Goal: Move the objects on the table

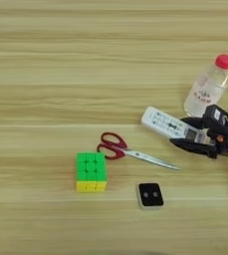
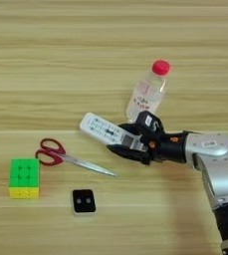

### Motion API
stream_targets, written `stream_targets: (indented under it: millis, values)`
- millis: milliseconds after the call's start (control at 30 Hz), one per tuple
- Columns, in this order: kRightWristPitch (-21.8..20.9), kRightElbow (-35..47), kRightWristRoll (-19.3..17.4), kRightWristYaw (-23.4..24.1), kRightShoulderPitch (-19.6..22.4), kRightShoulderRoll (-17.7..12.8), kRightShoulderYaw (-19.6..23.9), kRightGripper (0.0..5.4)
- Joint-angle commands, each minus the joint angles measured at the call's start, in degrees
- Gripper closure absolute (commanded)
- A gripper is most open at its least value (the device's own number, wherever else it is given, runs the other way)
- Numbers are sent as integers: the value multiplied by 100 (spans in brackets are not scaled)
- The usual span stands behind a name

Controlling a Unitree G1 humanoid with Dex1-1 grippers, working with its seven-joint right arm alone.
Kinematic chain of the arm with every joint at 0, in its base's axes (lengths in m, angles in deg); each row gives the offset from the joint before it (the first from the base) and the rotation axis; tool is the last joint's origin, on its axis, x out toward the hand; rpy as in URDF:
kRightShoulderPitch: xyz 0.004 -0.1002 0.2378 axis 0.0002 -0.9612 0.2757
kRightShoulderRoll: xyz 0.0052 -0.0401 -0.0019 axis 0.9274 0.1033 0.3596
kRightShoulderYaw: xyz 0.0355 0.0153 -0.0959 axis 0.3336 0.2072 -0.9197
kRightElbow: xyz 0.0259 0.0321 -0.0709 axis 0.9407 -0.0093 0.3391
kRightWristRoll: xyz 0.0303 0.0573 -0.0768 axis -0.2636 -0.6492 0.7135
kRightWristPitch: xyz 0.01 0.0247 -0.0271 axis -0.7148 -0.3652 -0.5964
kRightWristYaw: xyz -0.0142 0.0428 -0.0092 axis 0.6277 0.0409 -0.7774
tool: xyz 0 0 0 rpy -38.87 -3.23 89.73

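Observation:
Just above the wooden table (image 1: 46, 60) I hold a slim white remote control (image 2: 98, 128), angled down to the right. My right gripper (image 2: 114, 137) comes in from the right, its two black fingers against either side of the remote's right end, shut on it. Just behind the gripper, a clear plastic bottle (image 2: 146, 94) with a red cap lies tilted. The red-handled scissors (image 2: 60, 155) lie closed to the left of the gripper, blades pointing right toward it.
A green and yellow puzzle cube (image 2: 24, 178) stands at the left. A small black square pad (image 2: 83, 200) lies in front of the scissors. My silver forearm (image 2: 212, 154) crosses the right side and bends down to the bottom edge.

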Motion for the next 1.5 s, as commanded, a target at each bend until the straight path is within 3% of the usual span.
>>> stream_targets:
  millis: [33, 733, 833, 1067, 1433, 1500]
  values:
    - [-311, 78, 193, 197, 294, -167, -89, 251]
    - [-622, -655, 616, 520, 475, 66, -444, 251]
    - [-632, -698, 630, 552, 499, 65, -452, 194]
    - [-603, -717, 612, 582, 544, 54, -462, 125]
    - [-326, 122, 62, 477, 589, -8, -34, 4]
    - [-279, 333, -72, 491, 585, 11, 65, 4]
